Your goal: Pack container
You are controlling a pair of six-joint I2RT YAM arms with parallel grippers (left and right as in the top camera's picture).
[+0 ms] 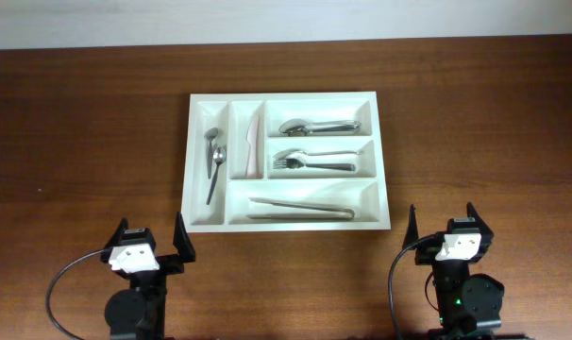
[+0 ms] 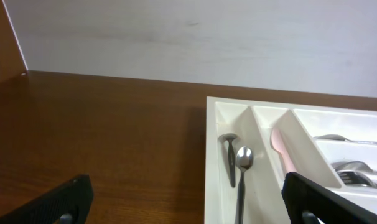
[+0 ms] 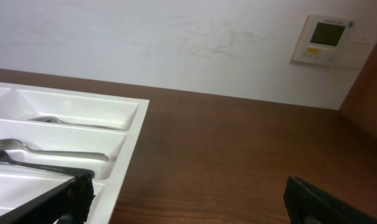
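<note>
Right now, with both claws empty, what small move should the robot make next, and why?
Probably none, just rest. The container already holds spoons, a knife, forks and tongs. No loose cutlery shows on the table, and the left claw and right claw sit open, short of it.

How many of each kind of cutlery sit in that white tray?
Small spoons: 2
Large spoons: 2
Forks: 2
Pale knife: 1
Tongs: 1
Total in the tray: 8, roughly, since some pieces overlap.
</note>
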